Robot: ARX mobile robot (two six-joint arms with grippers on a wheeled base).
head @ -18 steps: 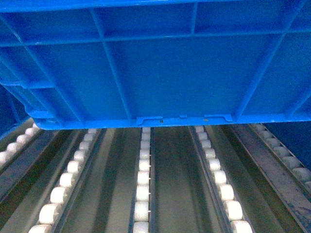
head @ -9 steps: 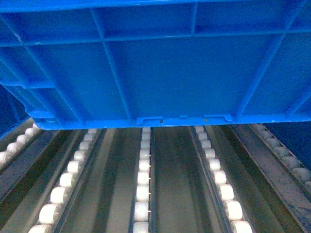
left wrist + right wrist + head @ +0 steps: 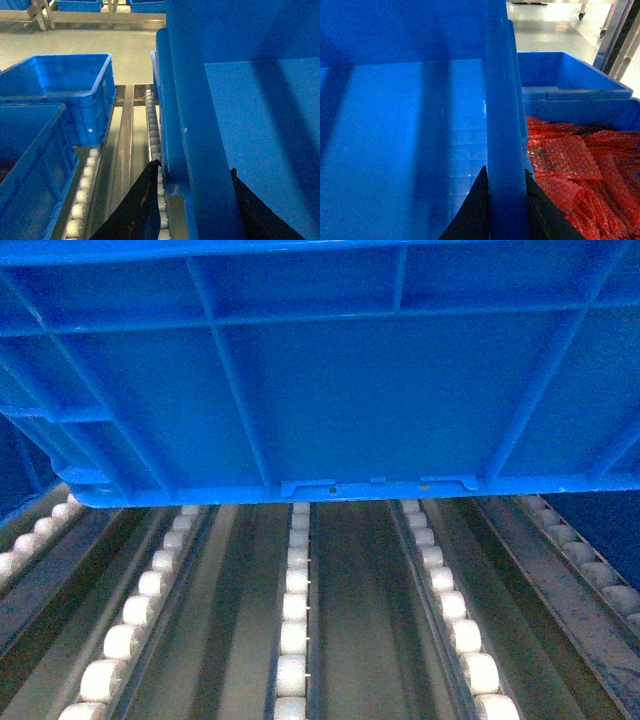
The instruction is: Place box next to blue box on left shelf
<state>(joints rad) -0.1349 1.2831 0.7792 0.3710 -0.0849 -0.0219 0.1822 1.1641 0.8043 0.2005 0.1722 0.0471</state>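
Note:
The box [image 3: 360,390], a large bright-blue ribbed crate, fills the upper half of the head view. Its bottom edge hangs over the white roller tracks of the left shelf [image 3: 295,620]. My left gripper [image 3: 193,165] is shut across the box's left wall [image 3: 185,110], one dark finger outside and one inside. On the box's right wall [image 3: 502,100] my right gripper [image 3: 505,169] is shut, its fingers tight against both faces. A blue box [image 3: 65,95] stands on the shelf [image 3: 125,140] to the left, one roller lane away. Whether the held box touches the rollers I cannot tell.
A second blue crate [image 3: 27,170] sits nearer on the left lane. Right of the held box stands a blue crate [image 3: 625,107] full of red bubble-wrap bags [image 3: 575,165], with another empty blue crate [image 3: 570,75] behind it. Grey floor lies beyond the shelf.

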